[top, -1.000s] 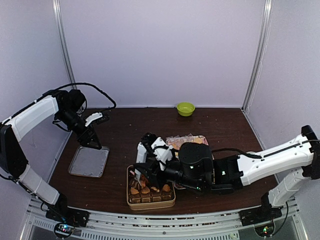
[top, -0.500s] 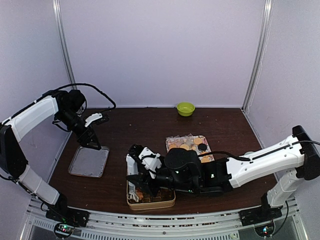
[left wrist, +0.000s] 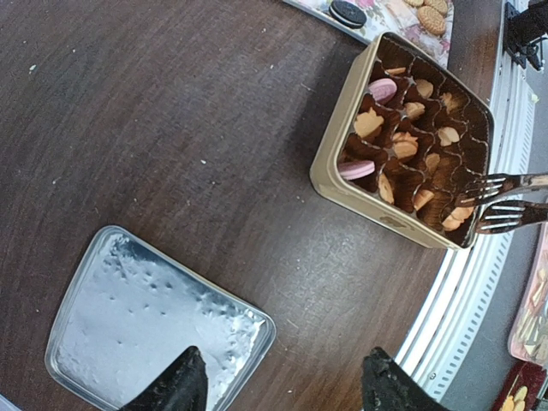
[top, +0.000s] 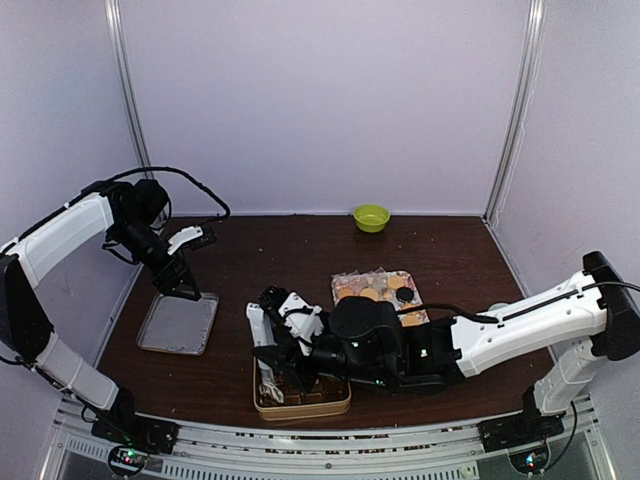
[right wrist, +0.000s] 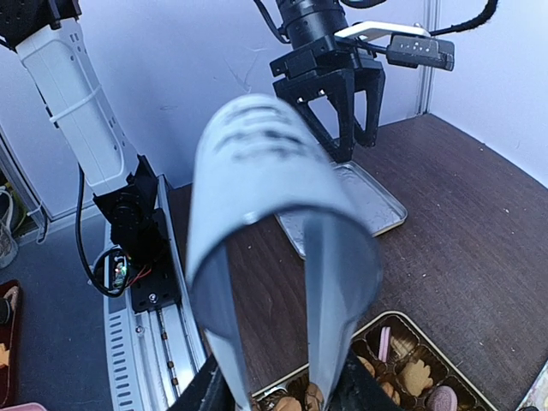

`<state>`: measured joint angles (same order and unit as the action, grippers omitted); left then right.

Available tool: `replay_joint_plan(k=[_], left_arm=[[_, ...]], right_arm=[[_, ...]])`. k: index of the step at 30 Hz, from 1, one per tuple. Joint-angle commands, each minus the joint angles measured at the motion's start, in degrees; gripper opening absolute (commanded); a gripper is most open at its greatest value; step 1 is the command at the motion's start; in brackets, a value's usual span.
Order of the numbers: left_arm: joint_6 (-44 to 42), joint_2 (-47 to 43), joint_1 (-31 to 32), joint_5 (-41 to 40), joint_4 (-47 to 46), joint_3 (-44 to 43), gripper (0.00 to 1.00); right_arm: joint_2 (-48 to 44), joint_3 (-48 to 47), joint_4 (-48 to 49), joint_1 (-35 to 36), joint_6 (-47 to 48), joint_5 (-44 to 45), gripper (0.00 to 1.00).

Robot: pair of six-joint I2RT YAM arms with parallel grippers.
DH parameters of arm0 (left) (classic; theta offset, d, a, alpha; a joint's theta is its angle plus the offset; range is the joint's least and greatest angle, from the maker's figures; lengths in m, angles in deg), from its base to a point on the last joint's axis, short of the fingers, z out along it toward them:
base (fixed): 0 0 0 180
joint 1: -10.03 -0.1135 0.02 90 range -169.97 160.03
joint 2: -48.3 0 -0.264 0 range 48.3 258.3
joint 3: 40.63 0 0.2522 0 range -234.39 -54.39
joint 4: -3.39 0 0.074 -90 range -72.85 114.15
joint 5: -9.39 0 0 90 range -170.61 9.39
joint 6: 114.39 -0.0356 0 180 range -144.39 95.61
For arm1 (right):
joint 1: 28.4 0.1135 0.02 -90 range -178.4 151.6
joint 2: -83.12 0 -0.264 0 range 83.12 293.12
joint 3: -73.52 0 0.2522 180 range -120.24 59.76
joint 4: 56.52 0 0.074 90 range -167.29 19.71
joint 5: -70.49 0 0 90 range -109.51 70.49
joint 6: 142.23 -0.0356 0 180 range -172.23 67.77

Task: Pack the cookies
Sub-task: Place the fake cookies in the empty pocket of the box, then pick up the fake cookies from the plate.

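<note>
A gold tin point(top: 300, 408) of brown paper cups holds several golden and pink cookies point(left wrist: 402, 145). My right gripper point(top: 290, 335) is shut on silver tongs point(right wrist: 274, 197). The tong tips point(left wrist: 505, 201) dip into the tin's point(left wrist: 338, 175) near corner, and in the right wrist view they reach down among golden cookies point(right wrist: 411, 377). I cannot tell if they pinch one. More cookies lie on a floral tray point(top: 375, 288) behind the tin. My left gripper point(top: 185, 285) is open and empty above the corner of the tin's silver lid point(top: 178, 322).
A green bowl point(top: 371, 217) stands at the back of the table. The lid point(left wrist: 145, 317) lies flat at the left, apart from the tin. The metal rail point(left wrist: 479, 282) runs along the table's near edge, close to the tin.
My right arm has moved slightly left over the tin and come down, bringing the tongs over the tin's near left corner. The left arm has stayed in place.
</note>
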<state>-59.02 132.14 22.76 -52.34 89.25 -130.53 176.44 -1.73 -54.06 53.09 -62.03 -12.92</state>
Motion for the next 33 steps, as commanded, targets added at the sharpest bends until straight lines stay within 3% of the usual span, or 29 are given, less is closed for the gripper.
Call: replay_joint_plan(k=[1,24,33], left_arm=[[-0.91,-1.40,-0.31,0.55,-0.24,0.64,0.64],[-1.33,-1.87,-0.26,0.87,0.49,0.63,0.64],[-1.52,-1.30,-0.25,1.55,0.46,0.49,0.63]], right_arm=[[-2.28,1.13,5.82,-0.48,-1.22,2.04,0.36],[2.41,2.51,6.39,-1.05,-1.66,1.64,0.29],[-4.12,3.66,5.65,-4.54,-0.80,3.78,0.29]])
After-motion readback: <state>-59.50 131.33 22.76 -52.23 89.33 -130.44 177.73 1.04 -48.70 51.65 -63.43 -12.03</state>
